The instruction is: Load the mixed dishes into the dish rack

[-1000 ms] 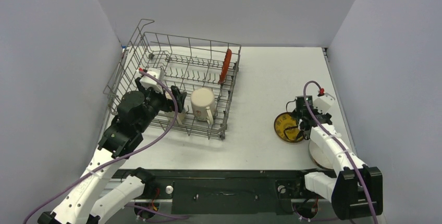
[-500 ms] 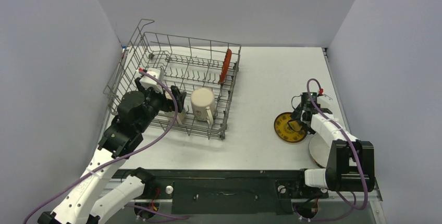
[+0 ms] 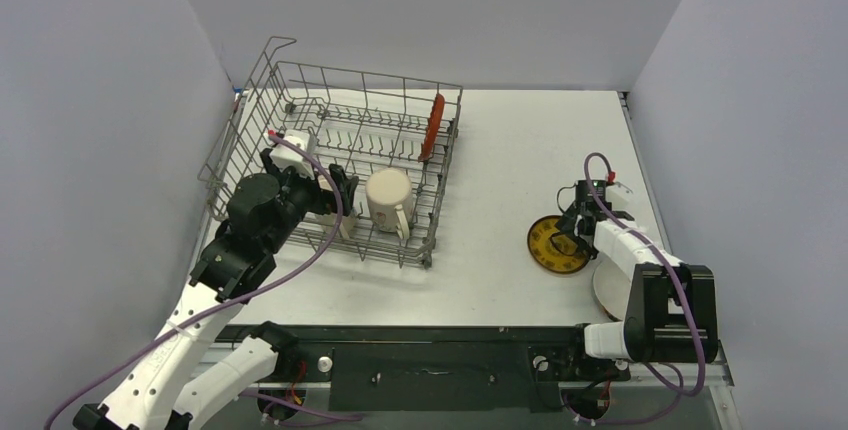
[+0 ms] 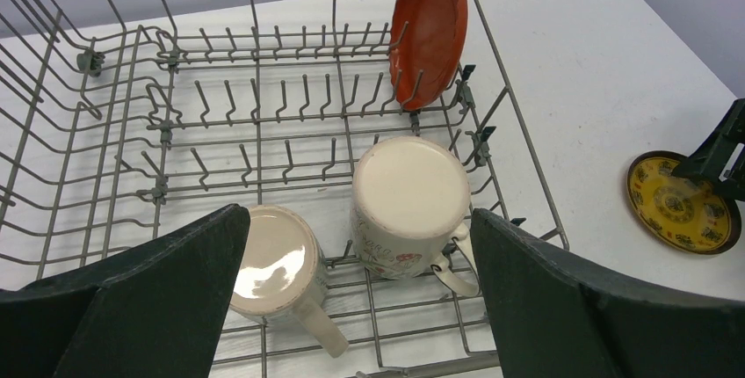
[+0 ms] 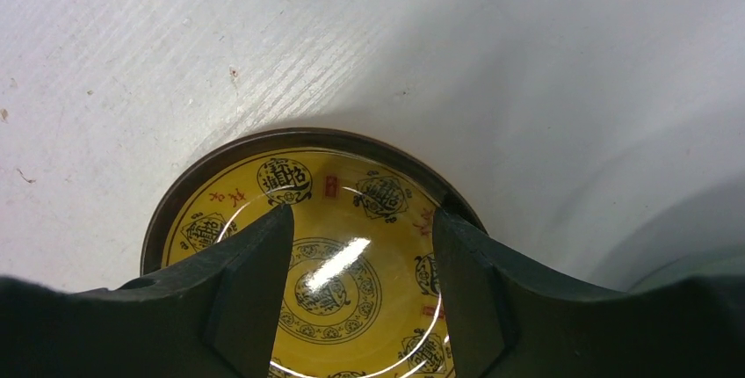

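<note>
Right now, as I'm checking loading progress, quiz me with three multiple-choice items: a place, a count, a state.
1. Where is the yellow saucer? A on the table, right of the rack; B inside the rack; C on a mug.
2. How many mugs are in the rack? A one; B two; C three.
3. How does the red plate stand? A flat on the table; B face down on a mug; C on edge in the rack.
A: it lies on the table under the right gripper. B: two sit upside down together. C: it stands upright there.
</note>
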